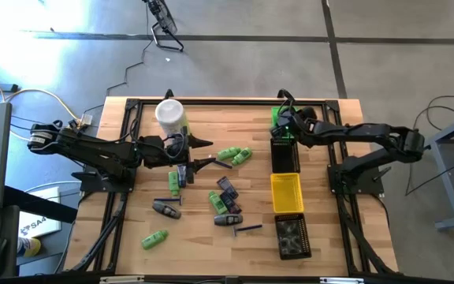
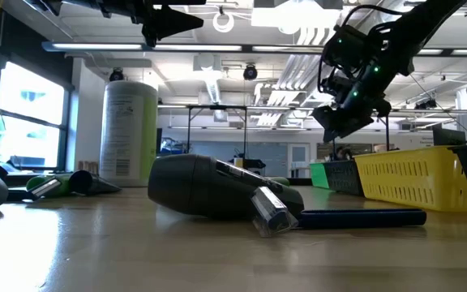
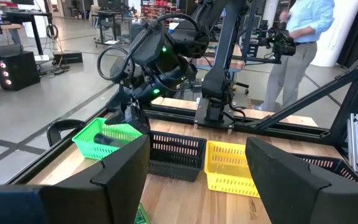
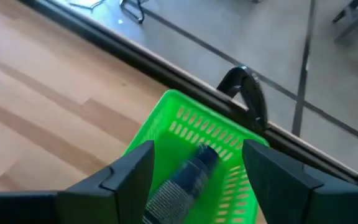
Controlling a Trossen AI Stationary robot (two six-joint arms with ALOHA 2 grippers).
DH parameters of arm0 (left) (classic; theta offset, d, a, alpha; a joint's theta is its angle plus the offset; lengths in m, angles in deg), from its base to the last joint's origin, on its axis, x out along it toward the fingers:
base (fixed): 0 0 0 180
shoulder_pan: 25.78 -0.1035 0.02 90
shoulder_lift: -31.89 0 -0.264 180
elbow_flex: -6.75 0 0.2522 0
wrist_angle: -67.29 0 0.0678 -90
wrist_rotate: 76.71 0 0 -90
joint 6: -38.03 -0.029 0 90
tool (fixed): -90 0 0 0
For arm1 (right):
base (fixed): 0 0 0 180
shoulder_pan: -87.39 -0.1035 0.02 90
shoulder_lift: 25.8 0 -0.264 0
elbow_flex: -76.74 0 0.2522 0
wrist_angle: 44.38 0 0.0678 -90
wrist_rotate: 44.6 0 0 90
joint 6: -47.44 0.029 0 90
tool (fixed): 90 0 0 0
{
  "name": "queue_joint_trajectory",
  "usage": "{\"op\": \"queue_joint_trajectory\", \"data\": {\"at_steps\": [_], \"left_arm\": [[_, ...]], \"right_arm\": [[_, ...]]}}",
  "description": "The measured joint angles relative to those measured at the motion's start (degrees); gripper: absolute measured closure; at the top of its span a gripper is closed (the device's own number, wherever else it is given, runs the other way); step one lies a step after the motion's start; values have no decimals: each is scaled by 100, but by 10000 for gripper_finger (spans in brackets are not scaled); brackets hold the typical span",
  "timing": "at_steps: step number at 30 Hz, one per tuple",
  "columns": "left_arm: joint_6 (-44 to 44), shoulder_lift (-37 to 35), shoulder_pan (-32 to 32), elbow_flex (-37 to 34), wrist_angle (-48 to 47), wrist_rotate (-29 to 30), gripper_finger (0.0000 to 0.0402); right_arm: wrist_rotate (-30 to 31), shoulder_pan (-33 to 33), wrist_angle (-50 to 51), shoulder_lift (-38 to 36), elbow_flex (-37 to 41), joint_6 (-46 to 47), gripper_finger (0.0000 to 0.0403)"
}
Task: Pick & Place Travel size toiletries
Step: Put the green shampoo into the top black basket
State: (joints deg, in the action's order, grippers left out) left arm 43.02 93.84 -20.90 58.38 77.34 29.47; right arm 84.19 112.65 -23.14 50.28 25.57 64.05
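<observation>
Several travel toiletries lie loose on the table: green mini bottles (image 1: 235,154) (image 1: 154,238), dark tubes (image 1: 166,209) (image 1: 227,189) and a thin dark stick (image 1: 248,228). My right gripper (image 4: 197,149) hovers open above the green bin (image 4: 194,121). A blue-purple tube with a ribbed cap (image 4: 188,177) shows blurred inside that bin, between the fingers and clear of both. My left gripper (image 1: 205,153) is open and held above the table's middle, beside the green bottles. In the low view, a dark grey tube (image 2: 209,186) and a stick (image 2: 363,217) lie close to the camera.
A row of bins runs along the right side: green (image 1: 278,118), black (image 1: 284,154), yellow (image 1: 287,192), and a second black one (image 1: 292,237) holding items. The pale-green canister with a white lid (image 1: 169,116) stands near the far edge. A person (image 3: 297,43) stands beyond the table.
</observation>
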Motion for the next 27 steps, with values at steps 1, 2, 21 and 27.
{"op": "queue_joint_trajectory", "data": {"at_steps": [1, 2, 21, 27], "left_arm": [[0, 0, 0, 0, 0, 0, 140], [0, 0, 0, 0, 0, 0, 140], [-22, 0, 0, 0, -2, 0, 140], [-22, 0, 0, 0, -4, -2, 140]], "right_arm": [[15, 0, -27, -34, 0, -33, 163], [11, -8, -79, -82, 0, -59, 162], [-3186, -974, -1301, -1245, -2, -636, 266], [-4372, -1219, -1404, -1216, -2, -679, 286]]}}
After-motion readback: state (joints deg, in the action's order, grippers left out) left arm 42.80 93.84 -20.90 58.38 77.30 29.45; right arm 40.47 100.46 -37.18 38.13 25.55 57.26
